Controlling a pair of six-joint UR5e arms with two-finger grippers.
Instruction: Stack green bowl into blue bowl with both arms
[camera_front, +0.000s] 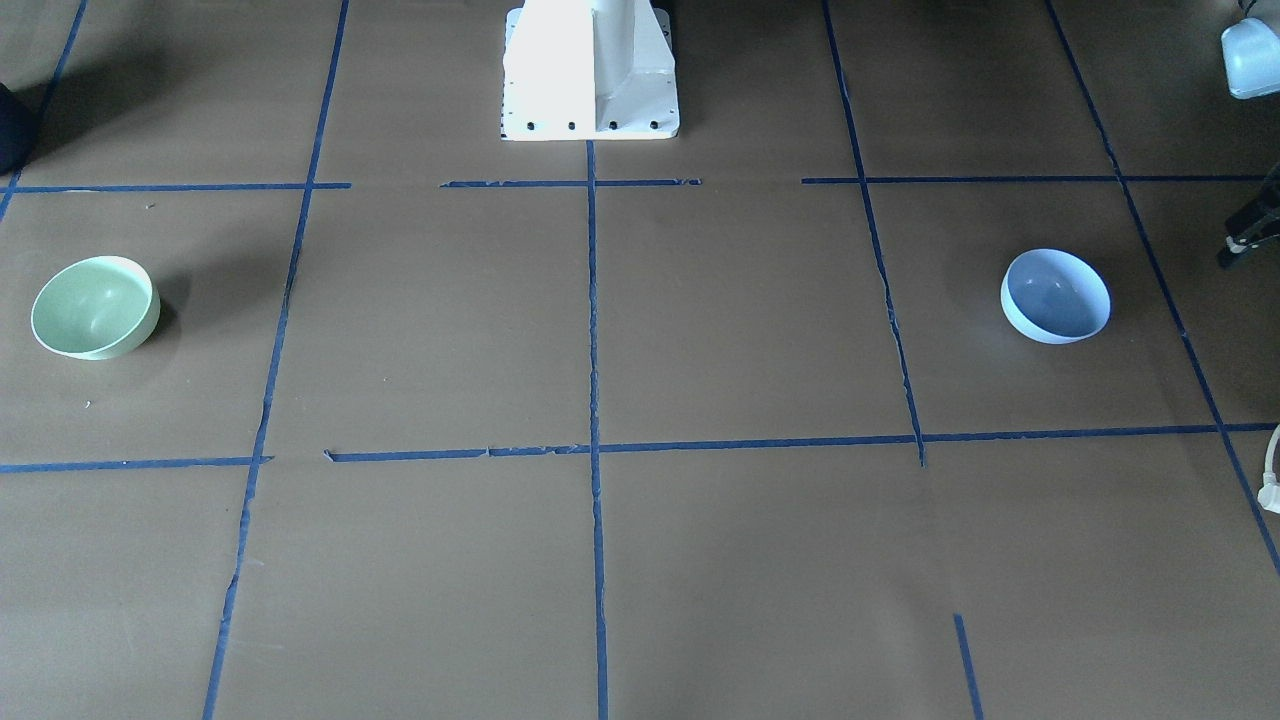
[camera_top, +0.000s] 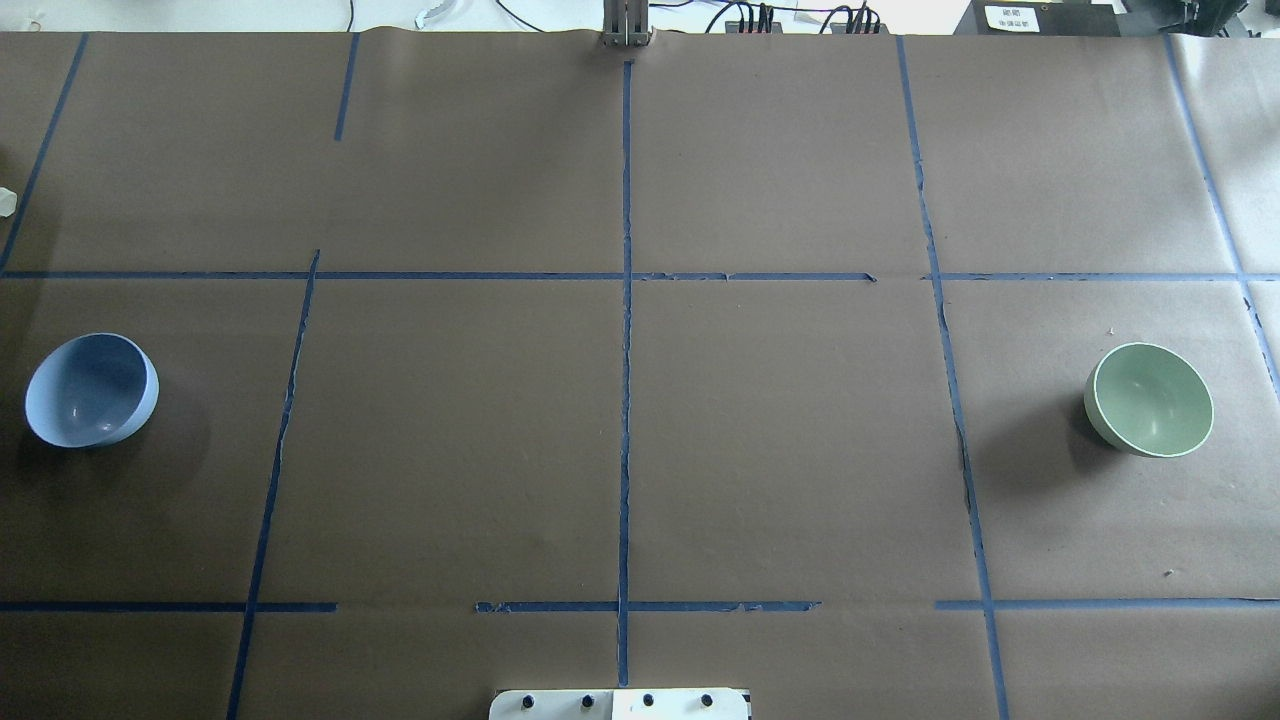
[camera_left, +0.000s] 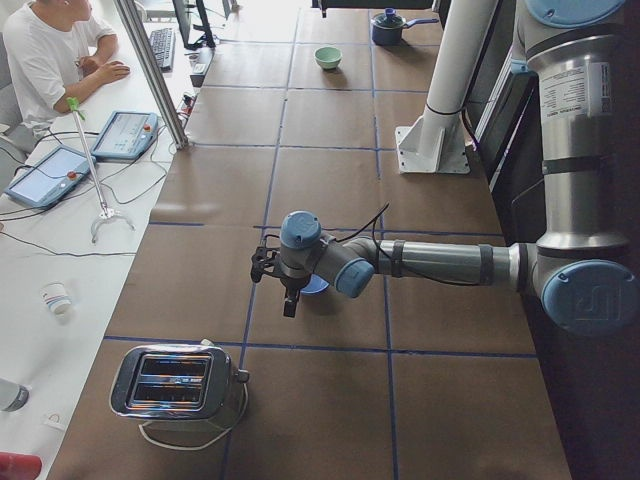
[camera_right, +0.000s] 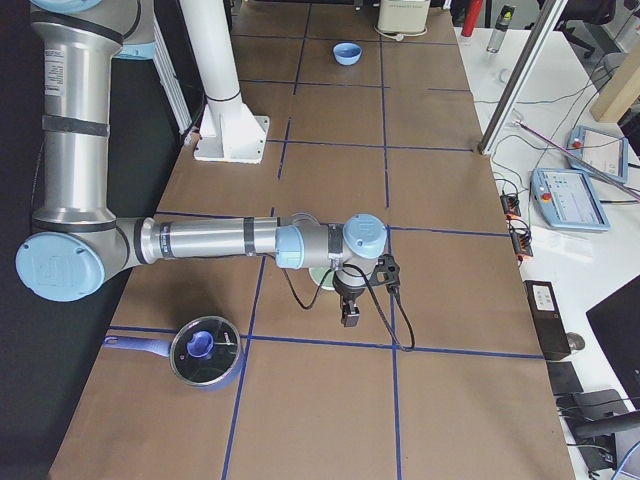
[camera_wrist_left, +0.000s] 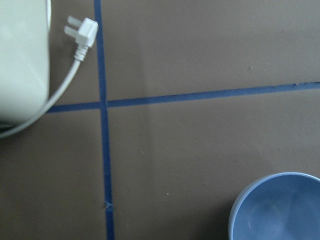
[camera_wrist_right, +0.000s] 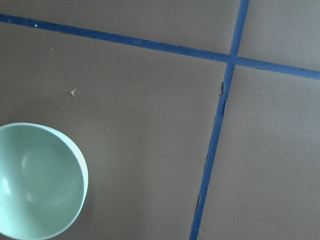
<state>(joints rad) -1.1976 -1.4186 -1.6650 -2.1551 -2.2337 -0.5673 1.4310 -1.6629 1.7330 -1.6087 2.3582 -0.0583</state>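
Though left tool and right tool show side-on, their openness cannot be told.

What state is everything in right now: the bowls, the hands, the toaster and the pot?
Green bowl: upright, empty, alone.
Blue bowl: upright, empty, nothing stacked inside.
Left hand: by blue bowl; open or shut unclear.
Right hand: by green bowl; open or shut unclear.
Toaster: unplugged.
Pot: lid on.

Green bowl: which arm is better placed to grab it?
Right. The right arm hangs by the green bowl, which shows in its wrist view; the left arm is far off, by the blue bowl.
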